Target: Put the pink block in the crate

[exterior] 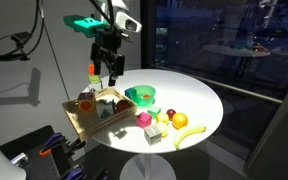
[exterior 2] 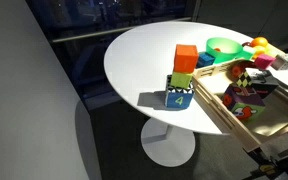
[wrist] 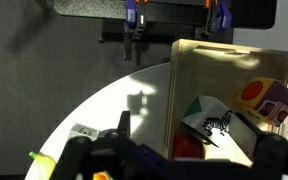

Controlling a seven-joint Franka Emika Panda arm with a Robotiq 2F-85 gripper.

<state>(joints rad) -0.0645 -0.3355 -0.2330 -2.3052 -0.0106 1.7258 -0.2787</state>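
The pink block [exterior: 142, 118] lies on the round white table [exterior: 199, 95], in front of the green bowl and right of the crate. It also shows in an exterior view [exterior 2: 268, 62], far back by the bowl. The light-wood crate [exterior: 76, 118] sits at the table's left edge and holds several toy blocks; it also shows in an exterior view [exterior 2: 220, 104] and in the wrist view [wrist: 184, 70]. My gripper [exterior: 109, 70] hangs open and empty above the crate's far side, well away from the pink block. In the wrist view my gripper's dark fingers [wrist: 196, 152] spread wide over the crate's contents.
A green bowl [exterior: 141, 95] stands mid-table. A pale yellow-green block [exterior: 152, 133], a banana [exterior: 189, 133], an orange fruit [exterior: 180, 120] and a small red fruit [exterior: 170, 113] lie near the pink block. A stack of orange, green and blue blocks [exterior 2: 182, 80] stands beside the crate.
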